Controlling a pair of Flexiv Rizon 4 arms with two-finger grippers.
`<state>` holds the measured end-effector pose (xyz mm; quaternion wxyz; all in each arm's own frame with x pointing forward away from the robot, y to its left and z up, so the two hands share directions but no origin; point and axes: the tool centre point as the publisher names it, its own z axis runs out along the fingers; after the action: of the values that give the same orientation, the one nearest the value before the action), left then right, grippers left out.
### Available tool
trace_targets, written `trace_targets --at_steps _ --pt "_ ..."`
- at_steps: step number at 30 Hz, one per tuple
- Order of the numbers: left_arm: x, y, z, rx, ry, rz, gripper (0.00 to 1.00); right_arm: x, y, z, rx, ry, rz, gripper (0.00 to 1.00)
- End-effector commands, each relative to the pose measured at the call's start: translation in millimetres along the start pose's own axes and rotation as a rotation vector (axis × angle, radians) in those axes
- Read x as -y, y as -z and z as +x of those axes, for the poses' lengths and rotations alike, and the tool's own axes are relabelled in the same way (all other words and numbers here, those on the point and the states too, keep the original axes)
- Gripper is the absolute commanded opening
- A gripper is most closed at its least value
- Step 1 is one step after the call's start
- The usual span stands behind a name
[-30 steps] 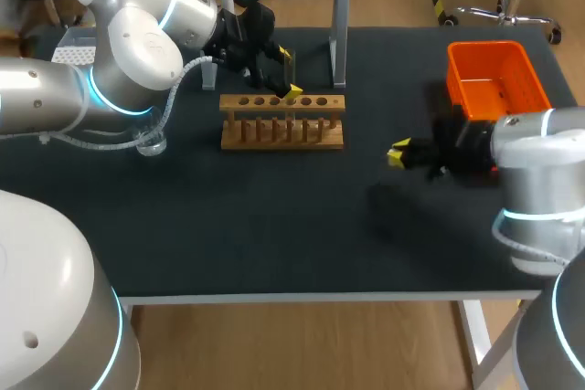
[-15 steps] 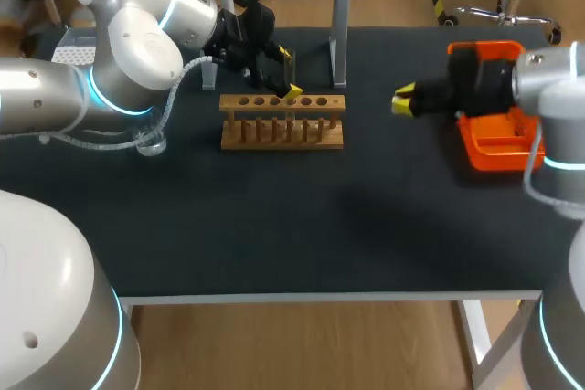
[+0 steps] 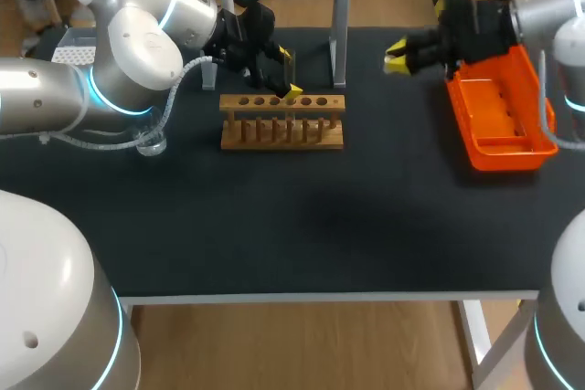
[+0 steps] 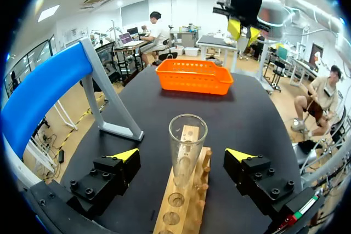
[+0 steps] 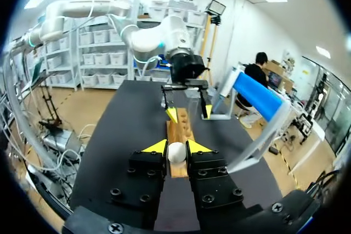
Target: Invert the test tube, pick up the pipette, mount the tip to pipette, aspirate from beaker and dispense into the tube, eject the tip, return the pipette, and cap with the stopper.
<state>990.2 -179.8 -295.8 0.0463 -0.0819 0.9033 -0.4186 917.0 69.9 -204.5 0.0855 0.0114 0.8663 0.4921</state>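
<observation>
There's the right claw up beside the orange basket, its fingers pinched almost together on a small white stopper. The left claw stands wide open, one finger on either side of the test tube and clear of the glass. That tube is upright, mouth up, in the wooden rack, well apart from the stopper. To cap it cleanly, I'd say centre the stopper squarely over the mouth, press straight down, and have the left claw steady the glass first.

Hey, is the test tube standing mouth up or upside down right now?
Mouth up: the test tube stands upright in the wooden rack, its open rim on top; the left gripper straddles it with jaws open.
</observation>
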Motion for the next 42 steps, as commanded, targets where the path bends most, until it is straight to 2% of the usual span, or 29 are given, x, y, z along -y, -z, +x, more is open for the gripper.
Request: trace_targets --at_steps 1,4,34,42 --pt "0.8 0.2 -0.8 -0.003 0.001 -0.004 1.00 -15.1 -7.8 -6.8 -0.229 0.013 0.040 0.00" --pt "0.8 0.2 -0.8 -0.003 0.001 -0.004 1.00 -21.7 -13.8 -6.7 -0.248 0.007 0.038 0.00" --pt "0.8 0.2 -0.8 -0.003 0.001 -0.004 1.00 -21.7 -13.8 -6.7 -0.248 0.007 0.038 0.00" --pt "0.8 0.2 -0.8 -0.003 0.001 -0.004 1.00 -25.9 -41.2 -12.1 -0.264 0.029 0.081 0.00"
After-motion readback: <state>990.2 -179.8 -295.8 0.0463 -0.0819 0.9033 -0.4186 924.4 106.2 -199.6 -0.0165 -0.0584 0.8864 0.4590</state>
